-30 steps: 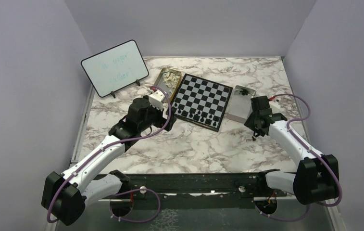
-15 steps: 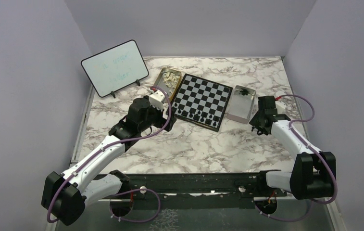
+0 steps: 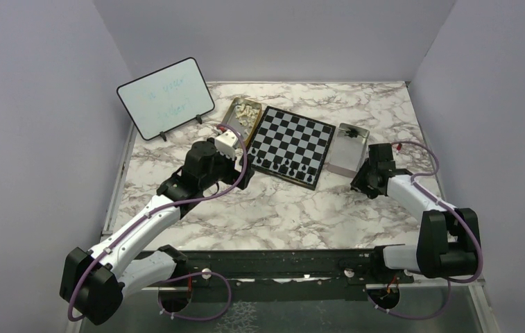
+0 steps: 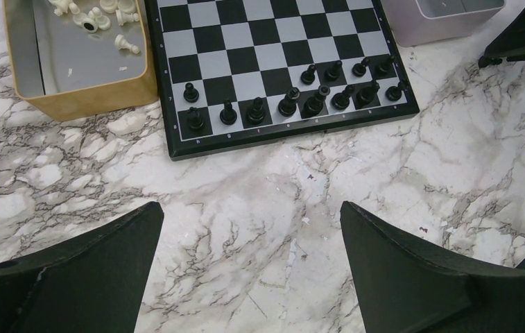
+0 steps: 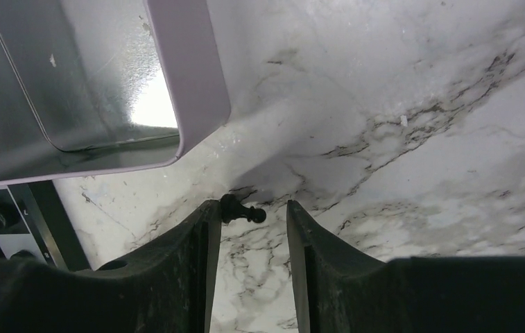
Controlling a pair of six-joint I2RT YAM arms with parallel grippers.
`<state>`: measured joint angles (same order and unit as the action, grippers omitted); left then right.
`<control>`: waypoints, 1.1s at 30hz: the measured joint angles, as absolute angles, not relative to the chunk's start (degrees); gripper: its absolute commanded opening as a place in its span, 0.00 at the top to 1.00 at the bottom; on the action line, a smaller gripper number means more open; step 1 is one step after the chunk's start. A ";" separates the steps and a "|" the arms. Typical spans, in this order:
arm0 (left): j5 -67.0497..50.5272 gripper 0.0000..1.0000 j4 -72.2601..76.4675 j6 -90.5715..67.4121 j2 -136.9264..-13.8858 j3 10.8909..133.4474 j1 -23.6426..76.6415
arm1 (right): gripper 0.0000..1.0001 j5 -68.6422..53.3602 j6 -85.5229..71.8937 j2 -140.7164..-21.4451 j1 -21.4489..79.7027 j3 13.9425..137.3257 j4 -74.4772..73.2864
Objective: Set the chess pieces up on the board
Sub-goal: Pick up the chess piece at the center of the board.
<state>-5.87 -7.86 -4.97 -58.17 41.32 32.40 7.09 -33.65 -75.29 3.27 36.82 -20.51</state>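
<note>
The right gripper (image 5: 252,207) is low over the table (image 5: 419,139). It is just on the near side of the grey tin (image 5: 190,76) that sits to the right of the board (image 3: 294,142). One small black piece (image 5: 237,209) is turned on its side between the two fingers. It touches one finger, and there is a gap to the other, so the fingers are apart and not squeezing it.

The left gripper (image 4: 249,208) hangs over the table by the board's near edge, with its fingers spread wide. More black pieces (image 4: 294,100) stand in the two near rows of the board. The white pieces (image 4: 100,14) lie in the gold tin (image 4: 86,97), just beside the board's left side.
</note>
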 measured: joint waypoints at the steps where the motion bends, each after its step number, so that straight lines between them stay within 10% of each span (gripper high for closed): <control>1: -5.87 0.01 -7.86 -4.97 -58.19 41.32 32.40 | 0.56 6.96 -34.37 -75.26 3.27 36.67 -20.51; 33: -5.89 0.01 -8.60 -5.39 -58.19 41.32 32.40 | 0.72 6.96 -35.81 -75.72 3.27 35.27 -21.12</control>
